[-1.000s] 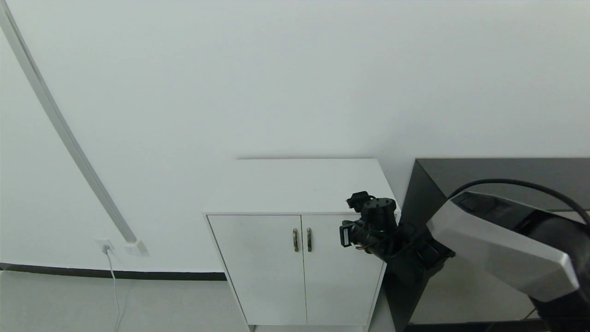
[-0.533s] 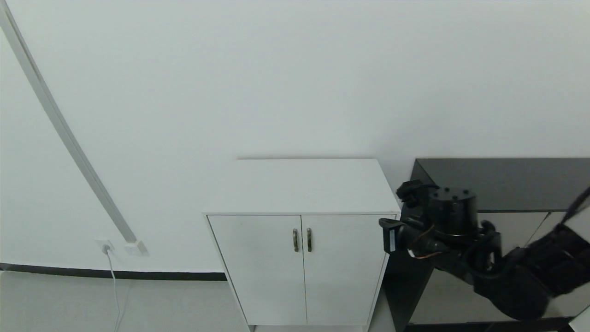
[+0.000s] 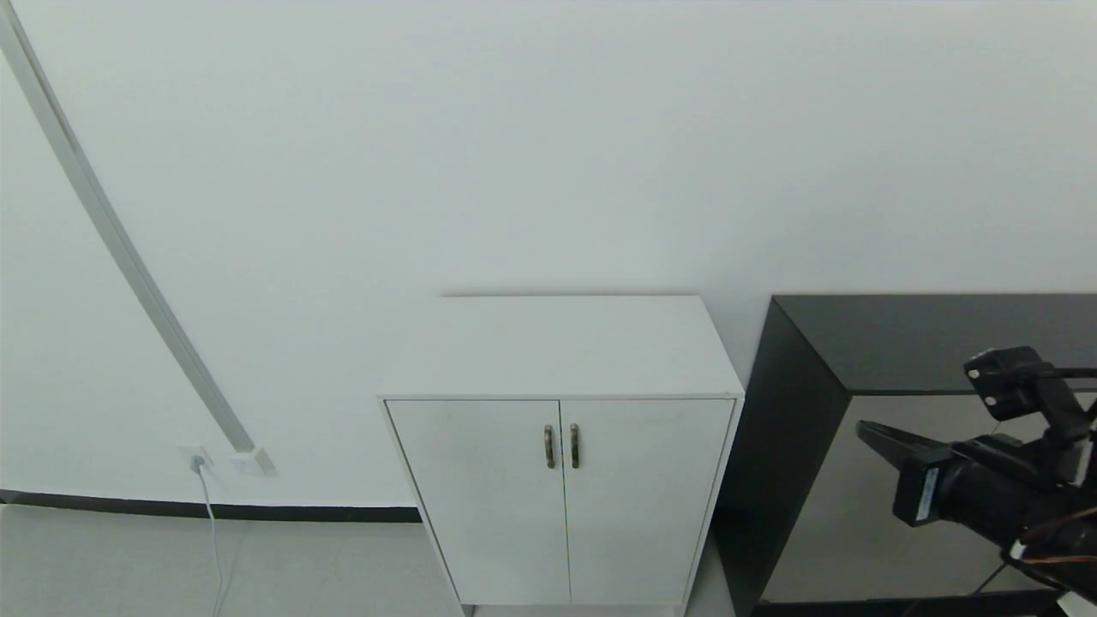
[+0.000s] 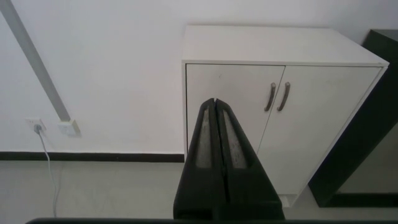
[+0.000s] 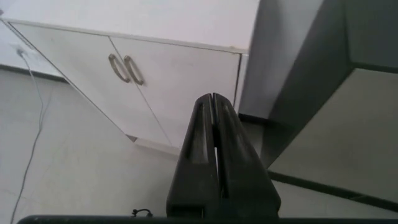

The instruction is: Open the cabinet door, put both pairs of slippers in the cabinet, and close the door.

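White cabinet [image 3: 557, 351] standing on the floor [image 3: 171, 566], back against the wall. Both doors shut and flush: left door [image 3: 480, 497], right door [image 3: 643, 497]. Two slim metal handles upright, side by side at the centre seam: left handle [image 3: 549, 446], right handle [image 3: 574, 446], near each other but not touching. Nothing gripping either one.

Over to the right pincer [image 3: 864, 428]: low on the robot's right, well apart from the cabinet, in front of the glossy front panel of the black unit [image 3: 926, 334] just beside the cabinet. Tip pointed back toward the cabinet side. Seen from its own wrist, fingers [image 5: 200, 130] pressed together, nothing between them, aimed at the corner where cabinet and black unit meet.

Left pincer [image 4: 214, 101] also together, holding nothing, pointed at the cabinet front around the left door, well apart from it.

On the wall to the left, a grey conduit [image 3: 111, 231] slanting down to a socket [image 3: 195, 456], white cable [image 3: 212, 531] hanging from it to the floor, black baseboard [image 3: 257, 512] along the bottom.
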Motion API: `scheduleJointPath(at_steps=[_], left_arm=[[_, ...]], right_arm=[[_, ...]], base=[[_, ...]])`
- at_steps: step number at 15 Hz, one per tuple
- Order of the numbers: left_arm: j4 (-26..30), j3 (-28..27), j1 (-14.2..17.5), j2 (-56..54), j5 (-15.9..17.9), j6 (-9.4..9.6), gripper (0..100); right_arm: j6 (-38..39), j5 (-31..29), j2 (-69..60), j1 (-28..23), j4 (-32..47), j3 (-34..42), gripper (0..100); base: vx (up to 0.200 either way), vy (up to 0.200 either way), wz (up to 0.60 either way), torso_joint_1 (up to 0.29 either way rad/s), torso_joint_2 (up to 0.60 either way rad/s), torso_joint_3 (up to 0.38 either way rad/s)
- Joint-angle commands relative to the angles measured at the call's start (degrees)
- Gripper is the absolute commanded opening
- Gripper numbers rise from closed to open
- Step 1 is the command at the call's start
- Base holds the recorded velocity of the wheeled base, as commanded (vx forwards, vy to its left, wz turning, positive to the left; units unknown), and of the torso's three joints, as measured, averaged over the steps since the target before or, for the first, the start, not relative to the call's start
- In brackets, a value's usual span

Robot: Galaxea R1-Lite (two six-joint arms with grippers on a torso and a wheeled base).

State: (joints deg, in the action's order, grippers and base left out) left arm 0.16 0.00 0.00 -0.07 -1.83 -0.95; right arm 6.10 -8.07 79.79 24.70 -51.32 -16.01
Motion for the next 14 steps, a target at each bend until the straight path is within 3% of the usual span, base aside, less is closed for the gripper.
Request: scheduleJointPath(at_steps=[1,6,14], left_arm=[[0.02,0.00,0.00,0.07,-0.02,-0.02,0],[0.02,0.00,0.00,0.07,-0.02,-0.02,0],[0.02,0.00,0.00,0.07,-0.11,-0.02,0]], right_arm=[[-0.56,-0.02,-7.10,-2.20,-0.01,3.35,0],[-1.09,0.34,-19.41,-6.42,4.30,8.18,0],[-1.00,0.07,-40.41,-7.21,28.56,7.92,0]], base=[[0.000,0.000,0.00,0.000,0.00,0.000],[0.000,0.000,0.00,0.000,0.00,0.000],[0.000,0.000,0.00,0.000,0.00,0.000]])
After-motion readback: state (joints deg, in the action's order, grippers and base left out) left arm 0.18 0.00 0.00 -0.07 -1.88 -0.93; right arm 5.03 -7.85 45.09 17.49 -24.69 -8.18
